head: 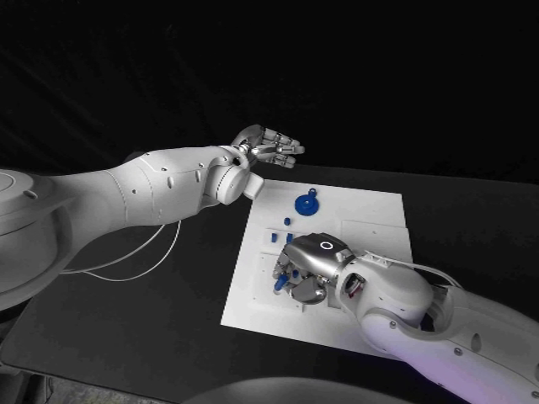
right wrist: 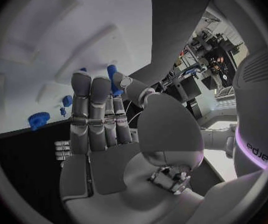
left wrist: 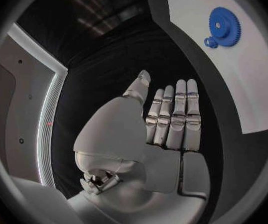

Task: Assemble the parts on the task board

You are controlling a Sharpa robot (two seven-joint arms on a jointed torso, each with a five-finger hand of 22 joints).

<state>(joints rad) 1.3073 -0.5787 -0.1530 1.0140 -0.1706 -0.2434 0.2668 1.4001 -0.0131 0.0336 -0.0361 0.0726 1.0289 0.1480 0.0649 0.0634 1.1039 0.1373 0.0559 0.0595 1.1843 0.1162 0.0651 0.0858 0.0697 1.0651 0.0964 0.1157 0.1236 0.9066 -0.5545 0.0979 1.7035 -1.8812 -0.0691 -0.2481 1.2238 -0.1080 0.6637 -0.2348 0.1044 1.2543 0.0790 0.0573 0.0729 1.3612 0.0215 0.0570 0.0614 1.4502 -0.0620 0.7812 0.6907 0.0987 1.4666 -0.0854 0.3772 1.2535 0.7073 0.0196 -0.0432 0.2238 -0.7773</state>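
Note:
The white task board [head: 354, 220] lies mid-table. A blue gear [head: 306, 204] sits on its far part, with small blue parts [head: 271, 239] nearer. My right hand [head: 310, 268] is held above the board's left middle. In the right wrist view a small blue part [right wrist: 113, 77] sits pinched between the thumb and a finger of the right hand [right wrist: 103, 129]. My left hand [head: 269, 147] hovers above the table past the board's far-left corner, fingers straight, holding nothing. The left wrist view shows the left hand [left wrist: 165, 129], the blue gear [left wrist: 224, 20] and the board [left wrist: 246, 84].
A thin white cable [head: 136, 265] loops on the black table [head: 124, 328] to the left of the board. The board has raised white blocks [head: 373, 231] on its right side. The right wrist view shows the gear [right wrist: 39, 120] and another blue part [right wrist: 67, 100] farther off.

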